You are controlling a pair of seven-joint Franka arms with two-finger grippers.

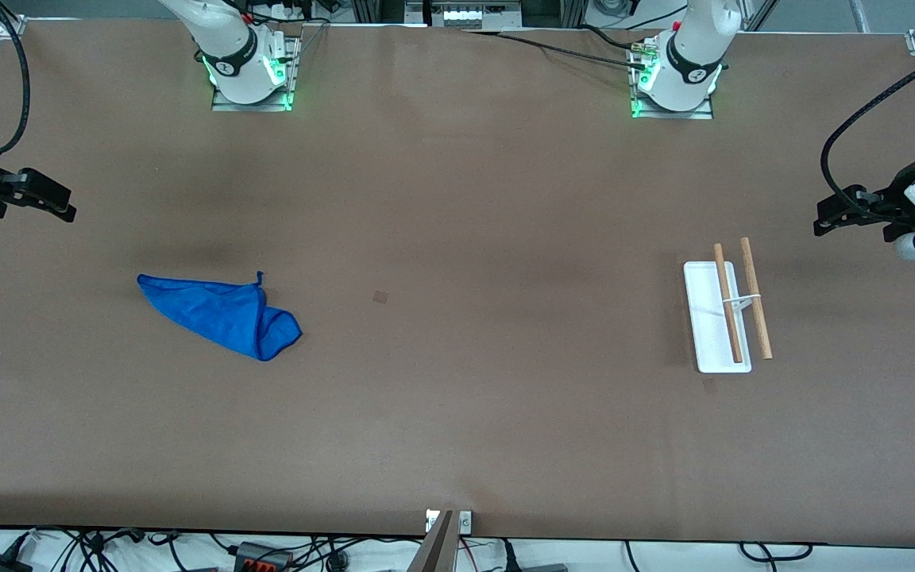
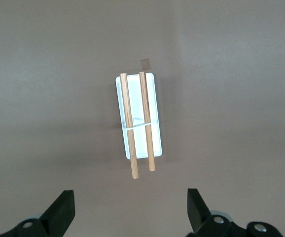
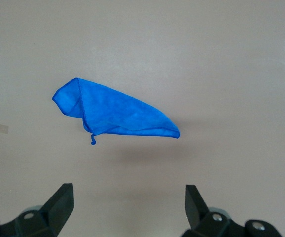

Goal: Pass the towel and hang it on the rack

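A crumpled blue towel [image 1: 223, 314] lies flat on the brown table toward the right arm's end, and it also fills the middle of the right wrist view [image 3: 118, 113]. The rack [image 1: 708, 318] stands toward the left arm's end: a white base with two wooden rods [image 1: 755, 298] above it. The rods carry nothing. My right gripper [image 1: 60, 202] hangs open over the table's end beside the towel, apart from it [image 3: 128, 188]. My left gripper [image 1: 827, 221] hangs open over the table's other end, apart from the rack [image 2: 136, 103], with nothing between its fingers [image 2: 130, 195].
Both arm bases [image 1: 251, 71] [image 1: 676, 75] stand along the table edge farthest from the front camera. A small darker patch [image 1: 380, 297] marks the table's middle. A bracket [image 1: 449, 524] sits at the nearest edge, with cables [image 1: 108, 548] below it.
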